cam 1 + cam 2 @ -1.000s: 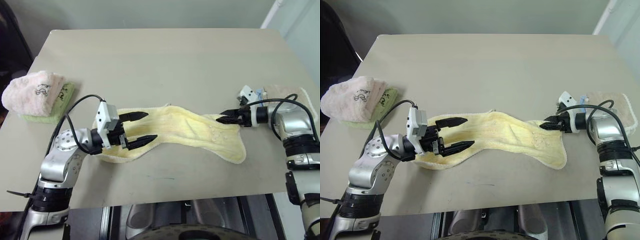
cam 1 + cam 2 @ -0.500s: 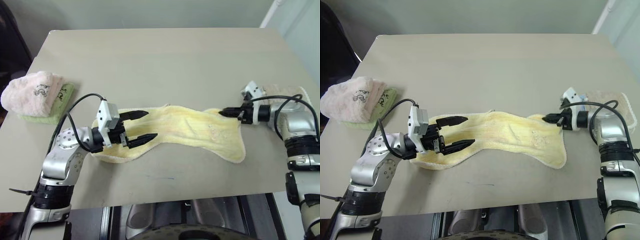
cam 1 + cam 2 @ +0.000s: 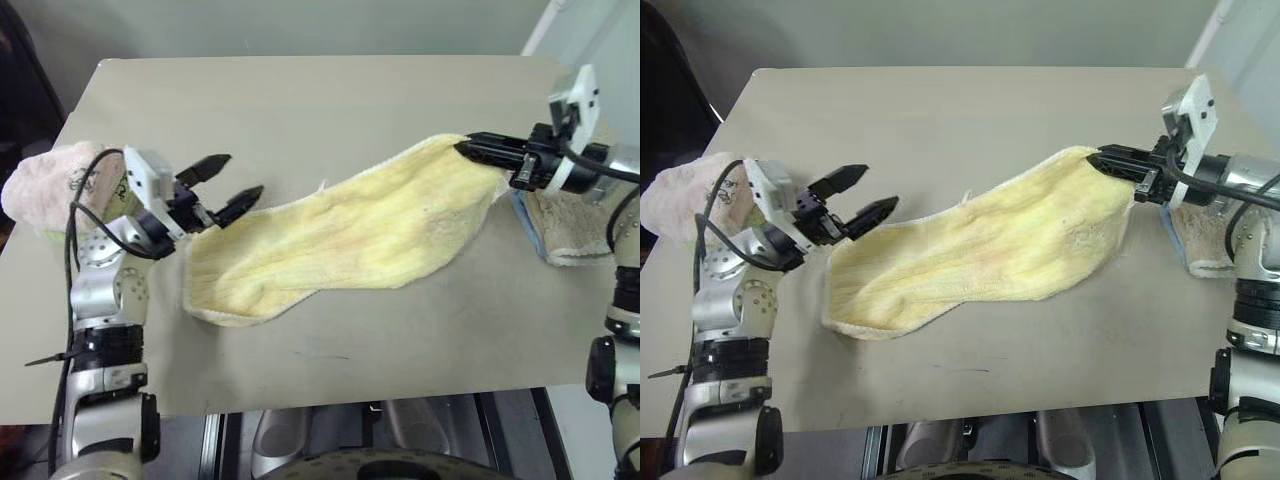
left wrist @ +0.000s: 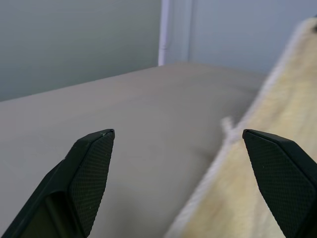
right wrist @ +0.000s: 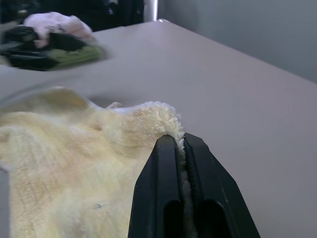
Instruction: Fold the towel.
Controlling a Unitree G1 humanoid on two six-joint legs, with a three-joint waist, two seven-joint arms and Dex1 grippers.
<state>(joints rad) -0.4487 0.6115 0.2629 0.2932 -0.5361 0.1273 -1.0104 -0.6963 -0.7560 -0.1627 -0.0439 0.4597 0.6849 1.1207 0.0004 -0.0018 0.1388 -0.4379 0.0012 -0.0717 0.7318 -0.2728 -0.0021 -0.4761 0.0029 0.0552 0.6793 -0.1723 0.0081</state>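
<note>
the right gripper (image 3: 468, 150) has its two black fingers pinched tight on the upper right corner of the towel (image 3: 350, 235), and that corner is up off the table (image 3: 300, 100), the cloth sloping down from it to the left. in the right wrist view the fluffy yellow edge is squeezed right between the closed fingers (image 5: 163, 163), with the rest of the cloth hanging away below. the lower left end of the towel lies flat on the tabletop, its thick hem curling round near the front. a small white tag (image 3: 323, 187) pokes out from the long far edge, about midway along.

over on the left, the left gripper (image 3: 230, 180) hovers with its fingers spread wide, holding nothing, just beside the towel's left end and above it. the left wrist view has the towel's edge running past one fingertip (image 4: 277, 163), not touching.

a pink towel (image 3: 40, 180) sits on a green cloth at the table's left edge, behind the left arm. a beige towel (image 3: 575, 225) with a blue edge lies at the right side, under the right arm.
</note>
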